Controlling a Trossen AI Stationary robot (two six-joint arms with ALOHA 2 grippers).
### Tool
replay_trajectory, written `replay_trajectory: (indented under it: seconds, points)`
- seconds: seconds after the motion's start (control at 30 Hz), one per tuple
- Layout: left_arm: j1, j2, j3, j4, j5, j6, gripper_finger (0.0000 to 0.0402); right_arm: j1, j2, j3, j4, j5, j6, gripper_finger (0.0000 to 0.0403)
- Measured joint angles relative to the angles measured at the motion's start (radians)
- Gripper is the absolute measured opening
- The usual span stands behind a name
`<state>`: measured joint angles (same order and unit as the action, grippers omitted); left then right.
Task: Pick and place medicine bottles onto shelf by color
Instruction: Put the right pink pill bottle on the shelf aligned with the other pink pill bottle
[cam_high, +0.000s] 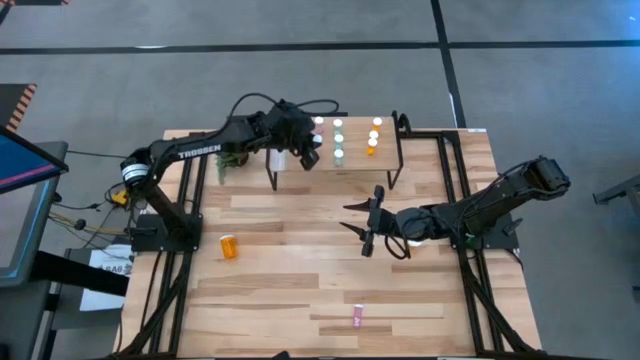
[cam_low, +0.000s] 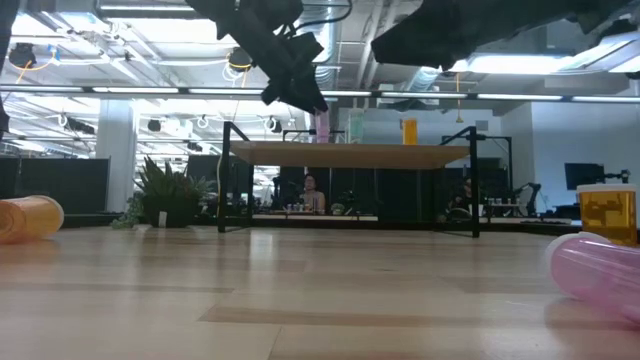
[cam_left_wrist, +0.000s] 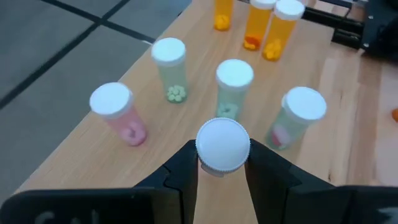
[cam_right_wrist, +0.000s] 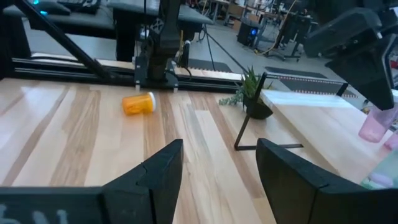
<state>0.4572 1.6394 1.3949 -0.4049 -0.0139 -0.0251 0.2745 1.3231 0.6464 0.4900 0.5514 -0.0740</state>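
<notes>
The shelf (cam_high: 335, 160) stands at the table's far side, with pink, teal and orange bottles upright on it. In the left wrist view they are a pink one (cam_left_wrist: 118, 113), teal ones (cam_left_wrist: 170, 67) (cam_left_wrist: 233, 87) (cam_left_wrist: 297, 118) and orange ones (cam_left_wrist: 273, 34). My left gripper (cam_high: 308, 152) is over the shelf's left part, shut on a white-capped pink bottle (cam_right_wrist: 375, 126). My right gripper (cam_high: 364, 226) is open and empty above the table's middle. An orange bottle (cam_high: 230, 246) and a pink bottle (cam_high: 357, 318) lie on their sides on the table. My left gripper pinches the pink bottle's white cap (cam_left_wrist: 222, 144) between its two fingers, one on each side. The fingers come from above, pointing down. The bottle is upright below them (cam_low: 322, 125); whether its base is on the shelf top I cannot tell.
A small green plant (cam_right_wrist: 252, 93) stands on the table by the shelf's left legs (cam_right_wrist: 244, 134). In the low view another orange bottle (cam_low: 607, 212) stands upright at the right. Arm frames run along both table sides. Open tabletop lies between the shelf and the near edge.
</notes>
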Motion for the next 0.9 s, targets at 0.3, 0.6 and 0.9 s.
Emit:
replay_trajectory:
  seconds: [0.3, 0.6, 0.9]
  points:
    - [0.001, 0.044, -0.006, 0.041, 0.001, 0.039, 0.0096, 0.000, 0.000, 0.000, -0.014, 0.000, 0.021, 0.0226]
    - [0.004, 0.058, -0.007, 0.037, 0.001, 0.043, 0.0096, 0.002, 0.000, 0.000, -0.007, 0.000, 0.021, 0.0226]
    - [0.005, 0.062, -0.003, 0.034, -0.043, 0.044, 0.0096, 0.005, 0.000, 0.000, -0.004, 0.000, 0.022, 0.0226]
